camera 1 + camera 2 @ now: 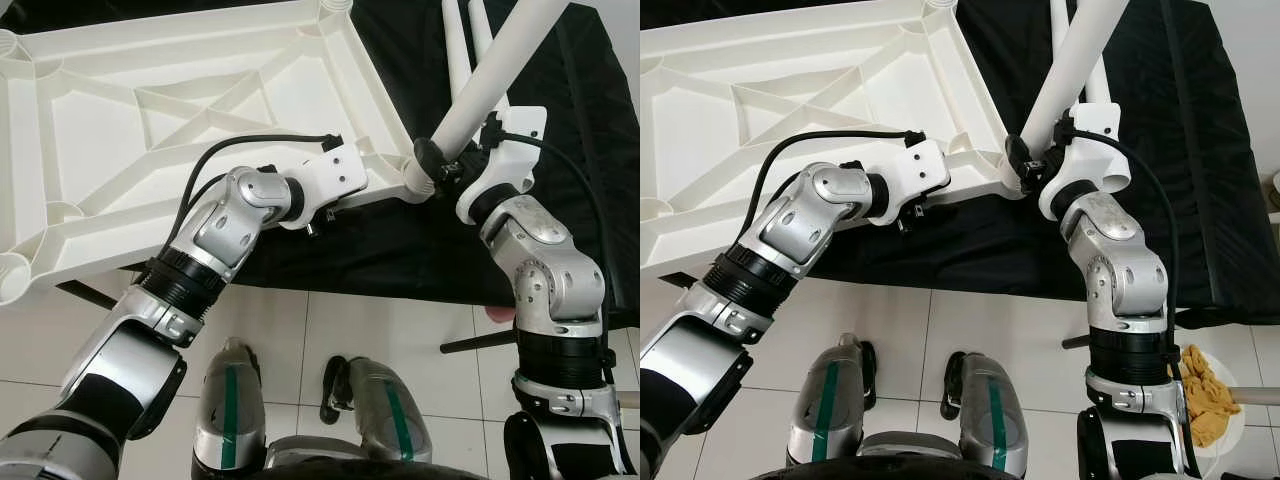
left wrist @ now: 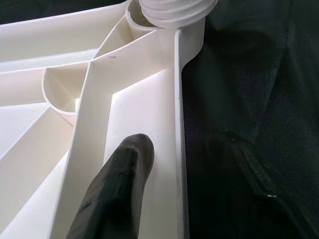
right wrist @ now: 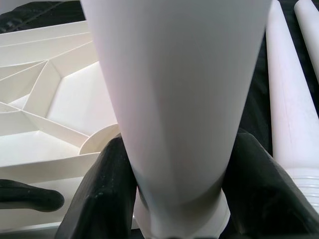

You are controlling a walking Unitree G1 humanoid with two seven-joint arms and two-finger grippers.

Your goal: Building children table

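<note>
1. White floor tiles (image 1: 330, 330) and a black cloth (image 1: 560, 150) make the setting; the upturned white children's table top (image 1: 150, 120) lies ribs-up on this cloth, and I take its near corner socket (image 1: 418, 178) as the landmark for all places.

2. Right pincer (image 3: 174, 194): its two black fingers (image 3: 107, 189) are pressed on both sides of the white table leg (image 1: 490, 80), just above the socket. The leg stands tilted, and its lower end meets the socket. I judge that it is held low so the threaded end can be guided and turned in with good control.

3. Left pincer (image 2: 174, 169): it is spread across the rim wall of the table top, just beside the socket, with one finger (image 2: 124, 169) inside on the white plastic and the other outside over the cloth. Whether the fingers press the wall I cannot tell. This hold probably keeps the top from sliding or turning while the leg goes in.

4. Two spare legs (image 1: 465, 50) lie on the cloth beyond the socket, near the held leg, so they are ready for the other corners.

5. By my judgement the task is at the first leg, and the other sockets (image 1: 10, 275) wait open.
</note>
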